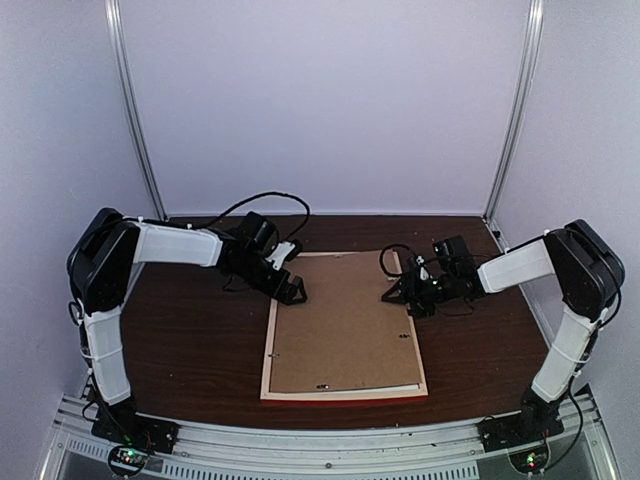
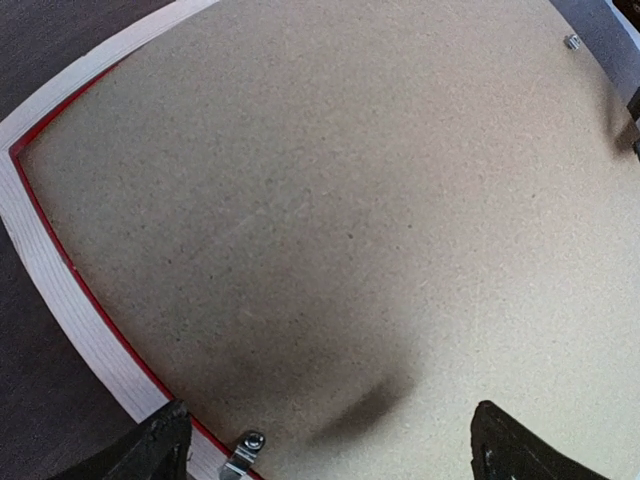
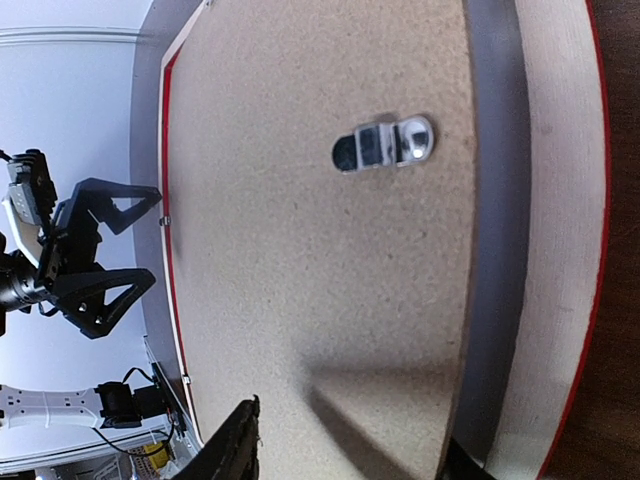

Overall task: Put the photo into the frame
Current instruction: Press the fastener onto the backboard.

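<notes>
Dark-brown tabletop (image 1: pixel 190 340), pale lilac walls (image 1: pixel 320 100), frame (image 1: pixel 340 392) face-down by front edge. Left pincer (image 1: pixel 293 292) wide; right pincer (image 1: pixel 415 300) half-parted over backing board (image 1: pixel 340 320).

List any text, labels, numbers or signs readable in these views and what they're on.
No readable text in any view.
Backing board: plain, no print.
Frame: bare wood back and red edge, no label or stamp.
Metal clip: bare metal, no marking seen.
Yellow item at the bottom left of the right wrist view: may carry marks, too small and blurred to read.
</notes>
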Motion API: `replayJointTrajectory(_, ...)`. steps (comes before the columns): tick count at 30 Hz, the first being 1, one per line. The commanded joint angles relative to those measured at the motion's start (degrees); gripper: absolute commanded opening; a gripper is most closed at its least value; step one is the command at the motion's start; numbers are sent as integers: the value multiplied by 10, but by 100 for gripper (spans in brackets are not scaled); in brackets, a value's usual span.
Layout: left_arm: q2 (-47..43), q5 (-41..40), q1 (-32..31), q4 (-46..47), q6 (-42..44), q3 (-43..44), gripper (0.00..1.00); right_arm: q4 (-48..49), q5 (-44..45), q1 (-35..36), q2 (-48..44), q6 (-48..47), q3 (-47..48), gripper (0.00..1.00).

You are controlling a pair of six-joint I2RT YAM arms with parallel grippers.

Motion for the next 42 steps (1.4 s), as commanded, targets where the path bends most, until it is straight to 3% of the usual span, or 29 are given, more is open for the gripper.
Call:
replayJointTrajectory(1,10,-9,-14,-31,9,1,97,10,5,4,-4,-7,10,48)
replayJointTrajectory(16,-21,-40,-42,-37,-32,-51,94,17,9,4,-8,-2,5,47)
replayJointTrajectory(24,-39,-43,-42,-60,-97,-48,94,16,14,4,-10,2,4,47)
replayJointTrajectory(42,-72,3,-42,-78,-199,-48,95,23,21,5,-19,10,-9,46)
